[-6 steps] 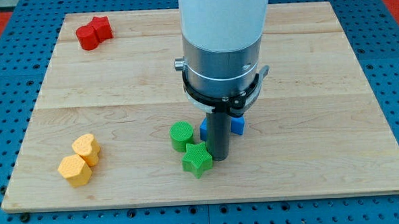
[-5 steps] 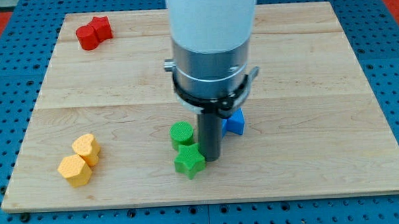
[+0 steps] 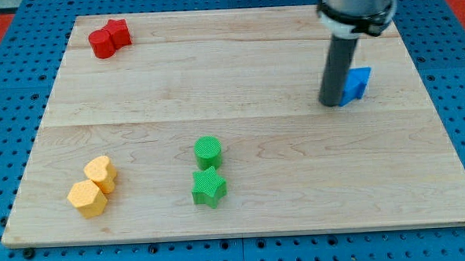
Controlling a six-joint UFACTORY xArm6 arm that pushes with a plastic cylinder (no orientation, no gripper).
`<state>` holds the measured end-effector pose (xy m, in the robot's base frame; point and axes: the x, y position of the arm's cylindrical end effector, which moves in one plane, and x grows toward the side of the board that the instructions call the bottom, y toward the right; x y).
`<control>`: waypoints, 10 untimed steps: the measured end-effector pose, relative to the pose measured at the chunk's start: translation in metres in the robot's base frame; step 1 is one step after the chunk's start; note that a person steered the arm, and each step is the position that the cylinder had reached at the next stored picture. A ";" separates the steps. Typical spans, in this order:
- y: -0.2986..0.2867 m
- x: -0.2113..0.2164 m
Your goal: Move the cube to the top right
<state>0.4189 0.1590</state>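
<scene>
While pressed against the view's left side of the blue cube [image 3: 357, 84], my tip [image 3: 330, 103] touching or all but touching that block, on the upper right part of the wooden surface [image 3: 137, 95]. No claw on this rod, so neither released, clenched nor grasping: only pushing contact.

Cube partly hidden behind the rod, seemingly turned a little askew, sitting near the view's right edge yet short of the top right corner; bare wood left above it toward the view's top. Judged mostly done: block already in the right-hand upper region, a short push up and slightly right probably left to finish.

Elsewhere, well apart from the cube: green cylinder [image 3: 208, 152] just above green star [image 3: 209, 186] near the view's bottom centre; two yellow blocks [image 3: 94, 184] touching at bottom left, exact shapes hard to make out; two red blocks [image 3: 108, 38] touching at top left. None of these in the remaining path.
</scene>
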 end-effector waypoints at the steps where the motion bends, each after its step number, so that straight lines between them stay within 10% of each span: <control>1: 0.025 0.000; 8: 0.027 -0.174; 10: 0.013 -0.147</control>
<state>0.2720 0.1722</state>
